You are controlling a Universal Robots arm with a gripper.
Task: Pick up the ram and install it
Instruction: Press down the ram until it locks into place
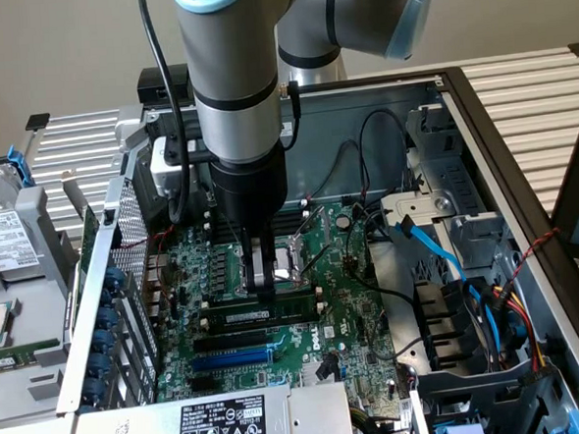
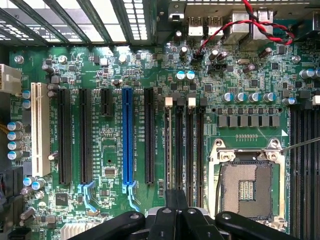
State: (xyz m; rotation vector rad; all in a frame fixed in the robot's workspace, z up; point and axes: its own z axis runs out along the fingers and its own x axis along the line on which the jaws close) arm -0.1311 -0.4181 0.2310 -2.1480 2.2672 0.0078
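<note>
- Gripper [image 1: 263, 278] stood low over the motherboard [image 1: 344, 312], fingers pressed together, tips at the ram [image 1: 266, 314].
- Ram lay lengthwise in a long black slot, just beside the open CPU socket [image 2: 247, 187]; whether fully seated could not be told.
- Blue expansion slot [image 2: 127, 137] sat a few slots away, apart from the gripper.
- Red-and-black cable [image 2: 250, 25] crossed the board edge; blue SATA cable [image 1: 439, 252] hung toward the exterior view's right.
</note>
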